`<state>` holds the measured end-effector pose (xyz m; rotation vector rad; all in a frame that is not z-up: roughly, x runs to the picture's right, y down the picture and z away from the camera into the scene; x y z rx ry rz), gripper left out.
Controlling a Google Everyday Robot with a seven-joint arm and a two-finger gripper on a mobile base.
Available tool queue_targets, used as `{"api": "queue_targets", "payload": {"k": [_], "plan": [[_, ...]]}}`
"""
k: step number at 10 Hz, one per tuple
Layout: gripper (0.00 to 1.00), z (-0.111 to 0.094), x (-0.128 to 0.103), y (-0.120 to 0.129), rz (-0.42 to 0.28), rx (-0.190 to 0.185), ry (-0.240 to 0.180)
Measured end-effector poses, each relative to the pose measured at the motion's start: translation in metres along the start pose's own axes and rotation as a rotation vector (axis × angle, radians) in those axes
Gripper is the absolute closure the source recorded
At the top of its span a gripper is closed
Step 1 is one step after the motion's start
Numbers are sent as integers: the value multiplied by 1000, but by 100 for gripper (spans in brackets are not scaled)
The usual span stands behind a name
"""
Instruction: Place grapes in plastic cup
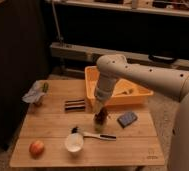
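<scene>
Where table narrows: gripper [100,116] above plastic cup [99,126]

— What carries everything here?

— A low wooden table [53,132] with a pale slatted top, standing on a speckled floor [160,107].

— What rests on it?

— Near the front left corner, a red-yellow apple [36,148]. Just right of that, a white round cup [74,142]. A brush-like utensil [93,134] with a dark head and pale handle lies beside the cup.

— And further back?

— A crumpled grey cloth [34,94] at the back left, a small dark striped block [75,104] toward the middle, and an orange bin [117,91] at the back right. A dark blue-grey sponge [127,119] lies in front of the bin.

— The gripper?

— The gripper [100,118] hangs low over the table's middle, at the plastic cup [99,126] standing there.
</scene>
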<state>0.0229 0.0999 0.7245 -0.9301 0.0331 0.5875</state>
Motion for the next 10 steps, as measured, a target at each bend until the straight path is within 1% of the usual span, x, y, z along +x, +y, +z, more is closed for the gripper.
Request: {"api": "queue_targets", "payload": {"k": [4,6,7,9,10], "plan": [[99,3,0,0,-2,-9,4],[85,4,0,0,-2,-12,8],[71,4,-1,-1,-1,-13,10],[55,4,-1,-2,-1,-14,9],[44,3,-2,-3,-2,-13,9]]}}
